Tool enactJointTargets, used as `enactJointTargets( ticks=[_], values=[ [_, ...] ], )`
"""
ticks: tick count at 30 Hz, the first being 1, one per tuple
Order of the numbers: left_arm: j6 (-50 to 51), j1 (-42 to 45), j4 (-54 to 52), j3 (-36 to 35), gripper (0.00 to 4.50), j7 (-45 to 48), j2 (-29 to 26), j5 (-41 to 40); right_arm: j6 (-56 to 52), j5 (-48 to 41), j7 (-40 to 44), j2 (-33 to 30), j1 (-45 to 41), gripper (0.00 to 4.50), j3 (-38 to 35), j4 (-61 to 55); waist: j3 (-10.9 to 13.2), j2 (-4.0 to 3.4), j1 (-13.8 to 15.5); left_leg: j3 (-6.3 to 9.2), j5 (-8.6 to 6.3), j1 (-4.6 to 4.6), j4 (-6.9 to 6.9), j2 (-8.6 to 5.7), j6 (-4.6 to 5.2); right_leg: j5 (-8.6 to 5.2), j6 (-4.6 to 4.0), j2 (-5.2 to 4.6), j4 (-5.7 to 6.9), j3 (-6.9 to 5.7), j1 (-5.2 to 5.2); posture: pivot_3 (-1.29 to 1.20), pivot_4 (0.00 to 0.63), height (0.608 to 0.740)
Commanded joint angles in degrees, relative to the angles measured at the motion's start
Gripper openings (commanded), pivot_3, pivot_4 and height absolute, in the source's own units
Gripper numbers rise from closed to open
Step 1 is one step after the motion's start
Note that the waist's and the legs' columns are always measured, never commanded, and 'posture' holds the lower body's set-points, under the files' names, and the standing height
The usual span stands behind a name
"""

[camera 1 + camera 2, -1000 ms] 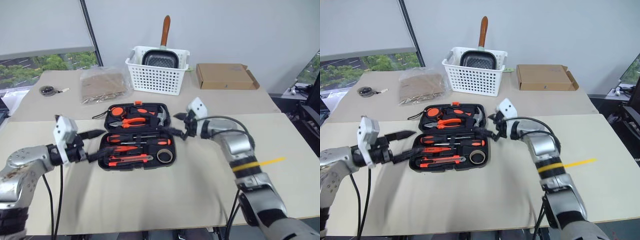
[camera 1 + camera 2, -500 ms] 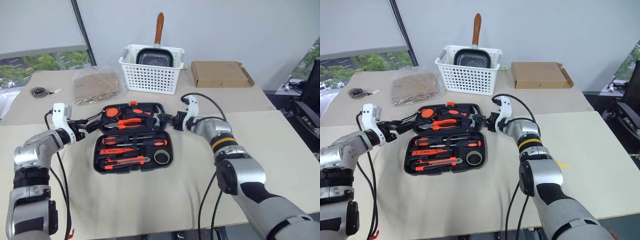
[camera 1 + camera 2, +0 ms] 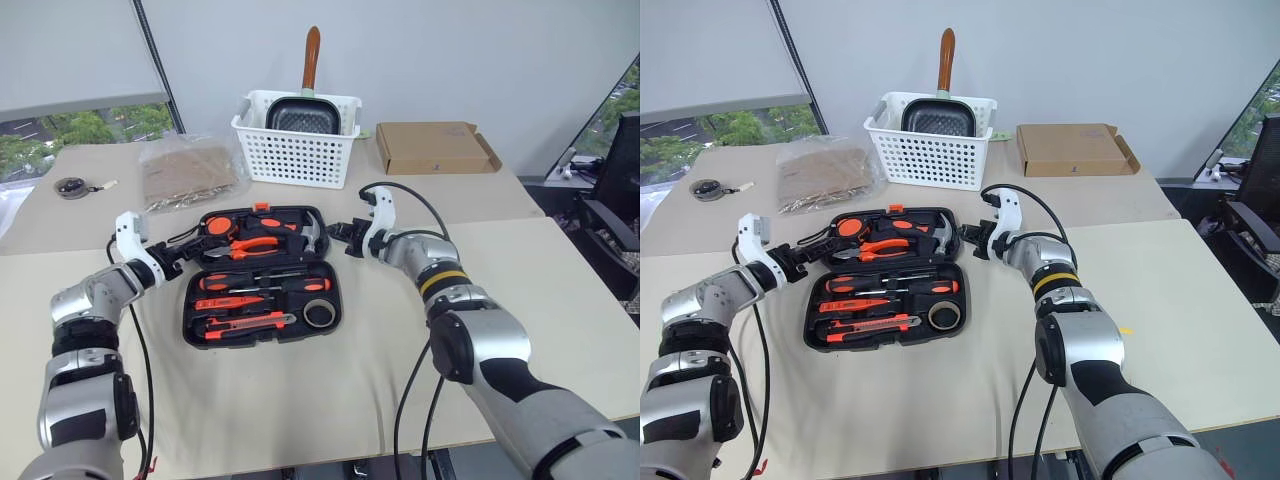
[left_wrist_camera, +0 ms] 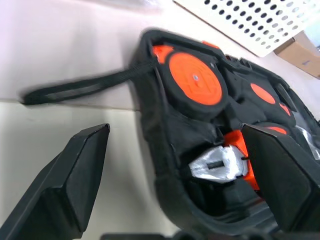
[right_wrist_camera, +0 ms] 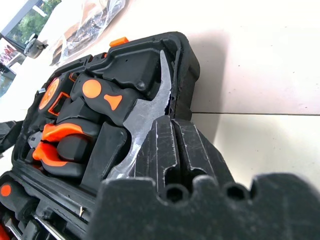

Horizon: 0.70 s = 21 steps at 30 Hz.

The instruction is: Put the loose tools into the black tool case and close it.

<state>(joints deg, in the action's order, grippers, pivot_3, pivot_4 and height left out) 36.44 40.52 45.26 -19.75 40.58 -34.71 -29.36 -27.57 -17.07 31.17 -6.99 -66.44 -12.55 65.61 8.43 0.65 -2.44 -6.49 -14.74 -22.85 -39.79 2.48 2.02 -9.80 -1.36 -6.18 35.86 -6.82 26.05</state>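
The black tool case lies open flat on the table. Its near half holds two screwdrivers, a slim red tester screwdriver, an orange-black utility knife and a tape roll. The far half holds pliers, a hammer and a tape measure. My left gripper is open at the case's far left corner, its fingers either side of the rim there. My right gripper is shut, its tips against the far right rim beside the hammer head.
A white perforated basket with a pan stands behind the case. A flat cardboard box lies to its right and a clear bag of brown material to its left. A round grey gadget lies far left. A black strap trails from the case.
My right gripper has gone from open to shut at the case's far right corner. My left hand has moved forward to the far left corner. The camera has shifted.
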Motion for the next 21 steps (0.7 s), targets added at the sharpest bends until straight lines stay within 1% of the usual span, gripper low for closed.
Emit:
enactJointTargets(
  ticks=[1,11,17,19,20,21],
  values=[
    [-1.77,1.17,1.96,-1.33,4.5,-0.16,0.03,0.36,1.3,-0.12,0.72,-0.88,-1.64,0.03,-0.7,-0.92,0.0,0.01,0.04,0.01,0.0,0.0,0.0,0.0,0.0,0.0,0.0,0.0,0.0,-0.01,0.0,0.0,0.15,0.7],
    [-6.68,6.84,11.92,-2.2,4.5,-1.81,0.58,2.03,1.7,0.92,1.08,-1.34,-1.0,0.03,-0.05,-1.23,-0.01,0.01,0.13,0.02,0.0,0.0,0.0,-0.01,0.0,0.0,0.01,-0.02,0.03,-0.02,0.0,0.0,0.15,0.7],
    [-8.57,9.02,16.11,-2.48,4.5,-2.13,0.56,3.07,1.58,1.01,1.46,-1.44,-0.76,0.03,-0.17,-1.76,-0.01,0.02,0.12,0.02,0.0,0.0,0.0,-0.02,0.0,0.0,0.01,-0.03,0.02,-0.03,0.0,0.0,0.15,0.7],
    [-9.12,9.32,17.11,-2.37,3.99,-2.24,0.61,3.45,1.59,1.01,1.59,-1.45,-0.72,0.0,-0.17,-1.86,-0.01,0.01,0.12,0.02,0.0,-0.01,0.0,-0.02,0.0,0.0,0.01,-0.03,0.02,-0.03,0.0,0.0,0.15,0.7],
    [-9.3,9.43,17.47,-2.42,3.85,-2.21,0.65,3.47,1.59,1.01,1.66,-1.46,-0.68,0.0,-0.17,-1.93,-0.01,0.02,0.12,0.02,0.0,0.0,0.0,-0.02,0.0,0.0,0.01,-0.03,0.02,-0.03,0.0,0.0,0.15,0.7],
    [-9.47,9.54,17.74,-2.45,3.51,-2.01,0.69,3.49,1.57,1.01,1.77,-1.48,-0.67,0.0,-0.14,-2.0,-0.01,0.02,0.12,0.02,0.0,0.0,0.0,-0.02,0.0,0.0,0.01,-0.03,0.02,-0.03,0.0,0.0,0.15,0.7]
  ],
)
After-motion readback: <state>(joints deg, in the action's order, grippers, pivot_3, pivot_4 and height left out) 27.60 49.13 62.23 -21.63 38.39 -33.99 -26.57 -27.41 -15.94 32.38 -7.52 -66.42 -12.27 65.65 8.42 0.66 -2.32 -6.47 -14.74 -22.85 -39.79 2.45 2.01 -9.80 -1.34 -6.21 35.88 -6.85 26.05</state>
